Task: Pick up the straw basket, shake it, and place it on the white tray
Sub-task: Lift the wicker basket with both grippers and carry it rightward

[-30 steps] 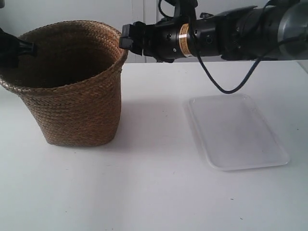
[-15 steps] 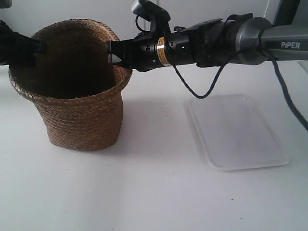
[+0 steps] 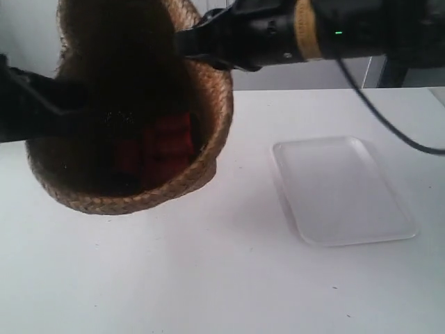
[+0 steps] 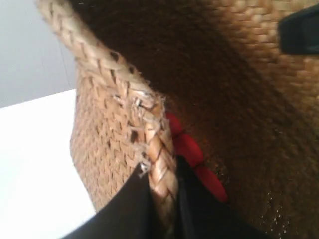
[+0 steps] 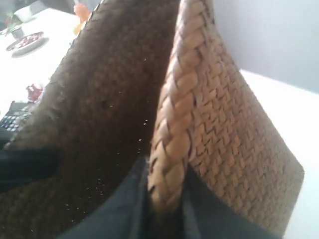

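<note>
The straw basket (image 3: 208,149) hangs in the air, tipped so its dark mouth faces the exterior camera, left of the white tray (image 3: 344,188). Red objects (image 3: 163,146) lie inside it, also seen in the left wrist view as red objects (image 4: 192,149). My left gripper (image 4: 162,174) is shut on the braided rim (image 4: 149,134), one finger inside and one outside. My right gripper (image 5: 167,172) is shut on the opposite rim (image 5: 174,114). In the exterior view, the arm at the left (image 3: 42,108) and the arm at the right (image 3: 278,31) hold the basket's two sides.
The white tray lies flat on the white table (image 3: 229,278) with nothing on it. In the right wrist view, a small dish (image 5: 25,41) and an orange item (image 5: 82,9) sit far off on the table.
The basket has risen off the table and tipped its mouth toward the exterior camera, showing red objects inside. Both arms rose with it, still holding the rim.
</note>
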Tool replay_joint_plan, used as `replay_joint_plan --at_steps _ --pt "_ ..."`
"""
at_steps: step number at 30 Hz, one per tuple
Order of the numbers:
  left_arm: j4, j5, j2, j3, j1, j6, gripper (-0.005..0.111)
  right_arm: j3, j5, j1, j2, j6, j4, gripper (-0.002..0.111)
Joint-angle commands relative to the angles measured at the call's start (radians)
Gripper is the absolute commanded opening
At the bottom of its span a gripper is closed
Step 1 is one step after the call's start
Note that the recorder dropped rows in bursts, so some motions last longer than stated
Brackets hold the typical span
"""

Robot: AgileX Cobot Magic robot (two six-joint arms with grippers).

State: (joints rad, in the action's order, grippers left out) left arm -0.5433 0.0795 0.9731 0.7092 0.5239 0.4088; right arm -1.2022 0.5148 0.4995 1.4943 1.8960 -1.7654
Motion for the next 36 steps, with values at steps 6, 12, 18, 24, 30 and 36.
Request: replay_joint_plan --at_steps 6,12,18,24,30,36 --pt "-0.014 0.155 -0.174 -0.206 0.047 0.091 0.0 0.413 -0.433 0.07 -0.291 -0.249 0.09 0.0" --pt "-0.035 0.104 -0.381 -0.275 0.118 0.088 0.0 0.549 -0.505 0.145 -0.567 -0.271 0.124 0.0" --pt "-0.001 0.284 -0.371 -0.35 0.118 0.078 0.0 0.585 -0.615 0.159 -0.584 -0.271 0.092 0.0" --pt "-0.036 0.134 -0.39 -0.342 0.118 0.044 0.0 0.721 -0.639 0.19 -0.688 -0.163 0.107 0.0" --pt "0.027 0.006 -0.431 -0.196 0.118 0.033 0.0 0.626 -0.59 0.192 -0.762 -0.055 0.021 0.0" --pt "0.029 0.083 -0.407 -0.235 0.118 0.014 0.0 0.658 -0.633 0.192 -0.677 -0.044 0.021 0.0"
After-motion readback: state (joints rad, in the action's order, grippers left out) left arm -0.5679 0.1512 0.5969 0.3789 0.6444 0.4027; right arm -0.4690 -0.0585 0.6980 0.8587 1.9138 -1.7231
